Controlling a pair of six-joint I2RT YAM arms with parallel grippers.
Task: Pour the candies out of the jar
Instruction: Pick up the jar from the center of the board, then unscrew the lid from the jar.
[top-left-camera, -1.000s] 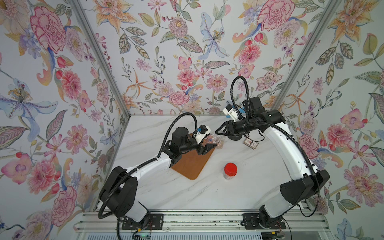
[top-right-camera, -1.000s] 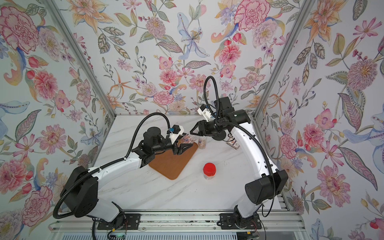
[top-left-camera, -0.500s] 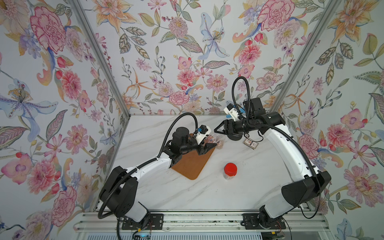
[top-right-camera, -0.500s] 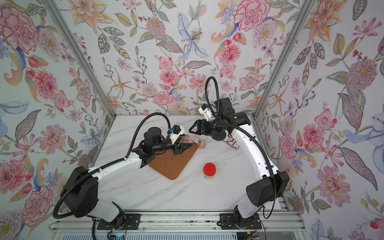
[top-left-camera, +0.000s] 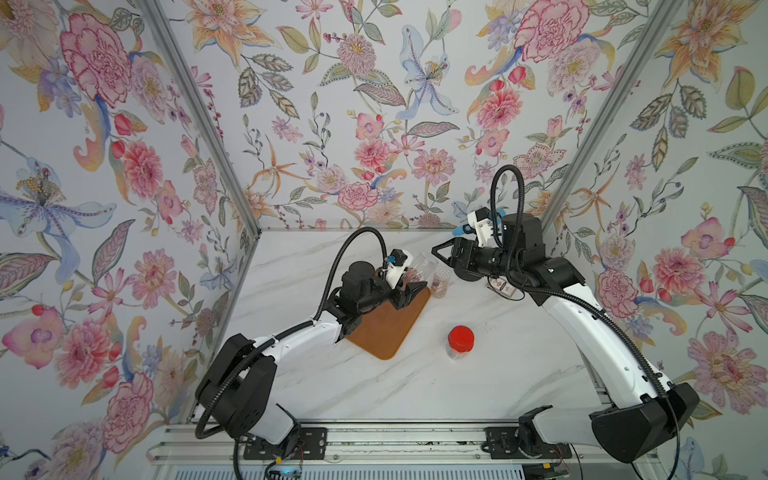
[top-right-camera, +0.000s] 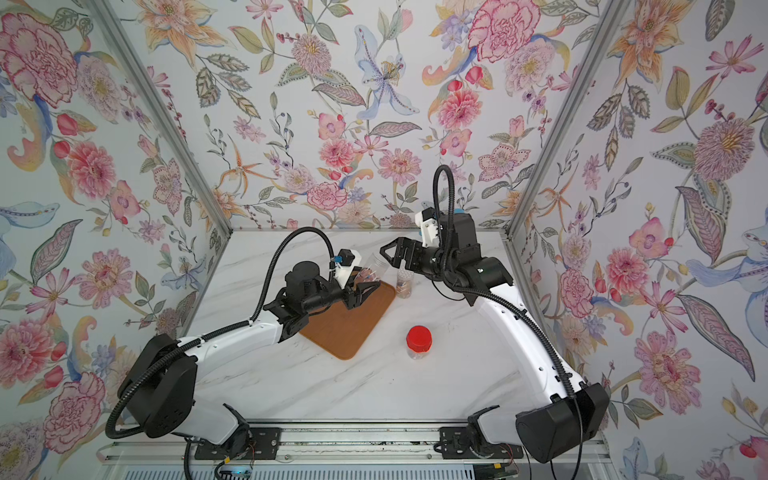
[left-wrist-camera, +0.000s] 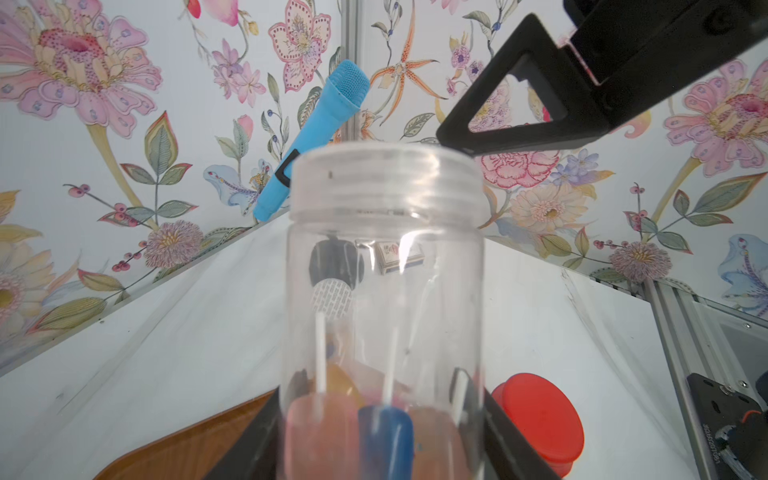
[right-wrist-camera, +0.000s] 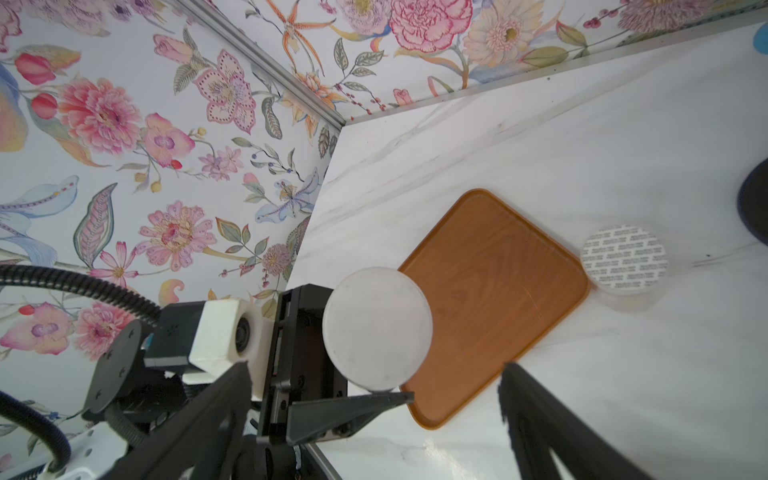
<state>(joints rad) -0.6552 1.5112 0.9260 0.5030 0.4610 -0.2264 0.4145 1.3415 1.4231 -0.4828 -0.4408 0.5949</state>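
The left gripper (left-wrist-camera: 382, 449) is clamped on the jar (left-wrist-camera: 386, 249), 1 black finger (left-wrist-camera: 249, 449) on each side of its lower part. The jar is clear plastic with a threaded mouth and no screw lid, and it points away from the wrist. The candies (left-wrist-camera: 386, 428) lie inside at the gripped end: pink, orange and blue heads with thin white sticks reaching up toward the mouth. In both top views the jar sits above the far corner of the wooden tray (top-left-camera: 390, 328). From the right wrist a pale round disc (right-wrist-camera: 377, 328) shows in front of the left gripper; whether it is a seal over the mouth cannot be told.

The right gripper (top-left-camera: 441, 253) hangs just beside the jar's mouth with its jaws spread wide and nothing between them.

On the white table (top-left-camera: 498, 374), a sealed jar (top-left-camera: 441, 279) stands just beside the tray's far corner. A small box (top-left-camera: 505, 289) lies under the right arm. A red-lidded jar (top-left-camera: 460, 338) stands upright nearer the front, apart from the tray. A blue toy microphone (left-wrist-camera: 311, 137) is held up on a black stand.
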